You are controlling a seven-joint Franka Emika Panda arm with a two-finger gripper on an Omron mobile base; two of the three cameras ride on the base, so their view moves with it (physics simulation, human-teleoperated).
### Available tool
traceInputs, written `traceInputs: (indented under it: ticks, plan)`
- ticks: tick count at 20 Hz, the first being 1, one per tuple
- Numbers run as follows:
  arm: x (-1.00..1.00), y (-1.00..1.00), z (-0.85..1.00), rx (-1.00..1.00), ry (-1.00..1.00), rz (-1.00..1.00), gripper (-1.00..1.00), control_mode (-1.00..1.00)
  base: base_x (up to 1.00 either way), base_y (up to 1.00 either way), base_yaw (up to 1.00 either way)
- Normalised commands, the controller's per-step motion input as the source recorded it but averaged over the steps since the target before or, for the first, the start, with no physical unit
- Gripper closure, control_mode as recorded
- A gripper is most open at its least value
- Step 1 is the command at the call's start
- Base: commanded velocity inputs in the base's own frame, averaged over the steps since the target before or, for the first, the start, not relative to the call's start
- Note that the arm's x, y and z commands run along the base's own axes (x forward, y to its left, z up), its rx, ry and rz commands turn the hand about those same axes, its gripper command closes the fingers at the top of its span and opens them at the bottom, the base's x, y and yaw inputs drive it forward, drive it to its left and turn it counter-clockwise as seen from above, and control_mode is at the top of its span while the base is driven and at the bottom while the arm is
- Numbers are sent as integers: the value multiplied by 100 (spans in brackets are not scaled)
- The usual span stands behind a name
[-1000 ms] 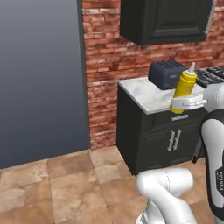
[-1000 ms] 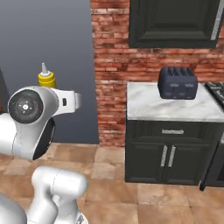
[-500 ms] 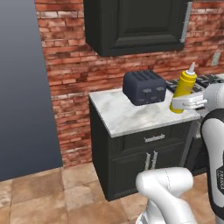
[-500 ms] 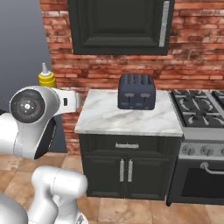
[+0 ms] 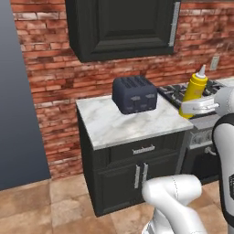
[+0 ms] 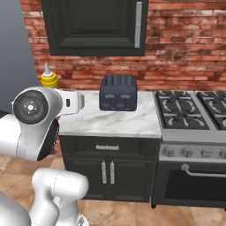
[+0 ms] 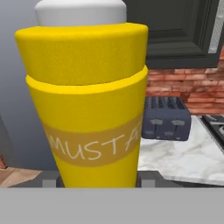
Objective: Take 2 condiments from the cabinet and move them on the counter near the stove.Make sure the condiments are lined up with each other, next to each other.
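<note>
The yellow squeeze bottle (image 7: 87, 109), labelled mustard, stands upright in my gripper (image 7: 98, 177), which is shut on its lower body. From the left base view the yellow bottle (image 5: 195, 87) hangs in the gripper (image 5: 194, 109) over the right end of the short marble counter (image 5: 114, 130), in front of the stove (image 5: 176, 91). Its white nozzle and yellow cap (image 6: 48, 78) rise behind my arm. The black wall cabinet (image 6: 95, 26) with its grey bar handle (image 6: 138, 24) is shut. The tan-brown shaker is out of view.
A dark blue-grey toaster (image 5: 135, 94) sits at the back of the counter, left of the black gas stove (image 6: 194, 110) and its oven door. A brick wall runs behind. A grey wall (image 5: 18, 100) stands to the left.
The whole picture has shifted left: the base has moved, and the counter, toaster and stove now lie straight ahead. The bottle stays in the gripper.
</note>
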Motion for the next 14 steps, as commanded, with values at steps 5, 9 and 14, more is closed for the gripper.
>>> traceInputs:
  ticks: [5,9,14]
  plan:
    - [0,0,0,0,0,0,100,100,48,-28,0]
    - [0,0,0,0,0,0,100,100,59,-28,0]
    - [0,0,0,0,0,0,100,100,50,-15,0]
